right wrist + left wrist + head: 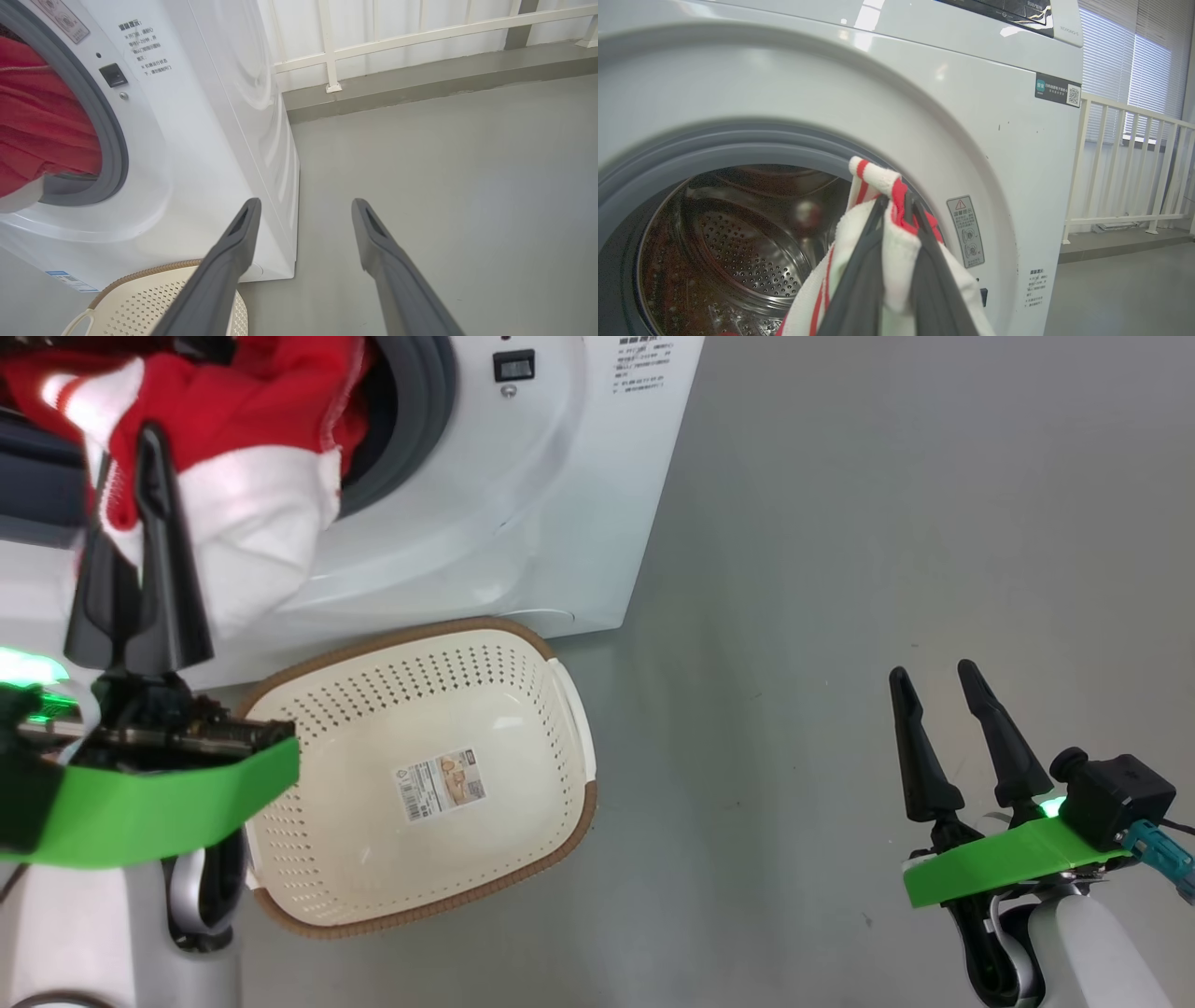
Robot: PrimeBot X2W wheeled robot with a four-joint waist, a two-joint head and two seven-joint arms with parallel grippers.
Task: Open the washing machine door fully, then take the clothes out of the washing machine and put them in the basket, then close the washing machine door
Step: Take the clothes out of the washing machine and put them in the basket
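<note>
While the left gripper (896, 205) is clamped on the clothes (252, 420), I log the job as roughly mid-course. Item one, the washing machine (579, 523): its mouth stands uncovered, grey rubber ring (738, 140) and steel drum (738, 252) exposed, so I judge the opening step done; the door itself I cannot make out with certainty. Item two, the clothes: a red and white garment hangs just in front of the machine's mouth, a striped white fold pinched between the two dark fingers, the rest draping down over the machine's front. Whether a second piece lies deeper inside the machine I cannot tell; the drum shows reddish glints and little else. Item three, the basket (569, 709): on the floor (840, 569) touching or just short of the machine's foot, below the mouth, holding nothing but its label sticker, so no garment is delivered yet. Item four, the right gripper (932, 670): fingers spread wide, holding nothing, well apart from the machine's right corner. Outstanding, by my reckoning: lower this garment into the basket, check the drum, fetch anything left, then shut the door.
</note>
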